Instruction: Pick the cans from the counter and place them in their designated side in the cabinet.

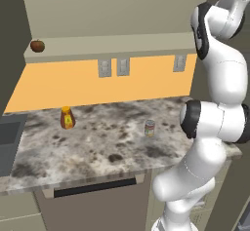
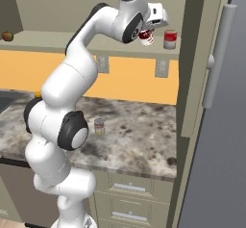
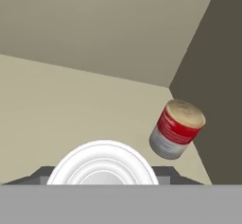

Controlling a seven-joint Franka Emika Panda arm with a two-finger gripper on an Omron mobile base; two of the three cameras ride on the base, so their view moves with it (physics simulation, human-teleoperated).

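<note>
My gripper [image 2: 146, 36] is raised to the cabinet [image 1: 112, 6], shut on the dark red-over-white can [image 2: 145, 39], which hangs just above the right-hand end of the beige shelf board [image 2: 57, 40]. In the hand view this can's white round end [image 3: 102, 166] sits between my fingers. The second can [image 1: 149, 127], silver-grey with a green-and-orange label, stands upright on the speckled counter [image 1: 97, 144]; it is also in the right base view [image 2: 99, 126], beside my arm.
A brighter red-and-grey can [image 2: 170, 39] stands on the shelf board just right of my hand, close to the cabinet's side wall [image 3: 217, 76]. An orange bottle [image 1: 67, 118] stands on the counter at the left. A brown-red fruit [image 1: 37, 45] lies at the shelf's far left end.
</note>
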